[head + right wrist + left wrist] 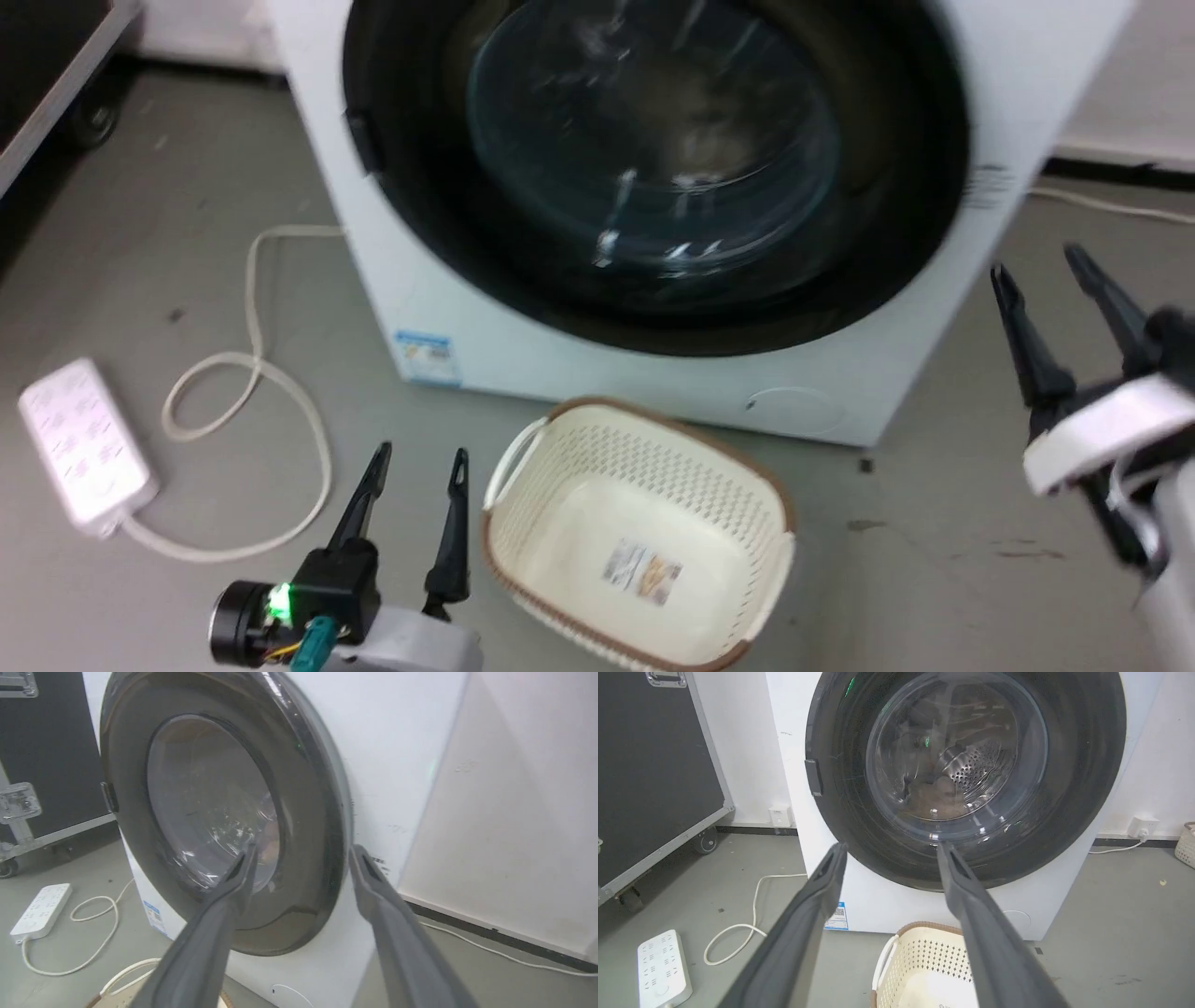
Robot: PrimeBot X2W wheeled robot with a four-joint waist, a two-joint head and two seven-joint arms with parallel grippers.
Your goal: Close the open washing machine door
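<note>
The washing machine (485,336) (878,905) (397,765) is a white front-loader. Its round black washing machine door (653,177) (966,774) (219,816) with the clear glass bowl lies flat against the front, with no gap showing. My left gripper (415,457) (889,847) is open at the lower left, above the floor and well short of the machine. My right gripper (1036,261) (301,851) is open at the right, off the machine's right corner, touching nothing.
A cream perforated basket (644,541) (920,961) stands on the floor before the machine. A white power strip (84,448) (661,968) (39,910) and looped cord (252,373) lie left. A black wheeled case (649,774) stands far left.
</note>
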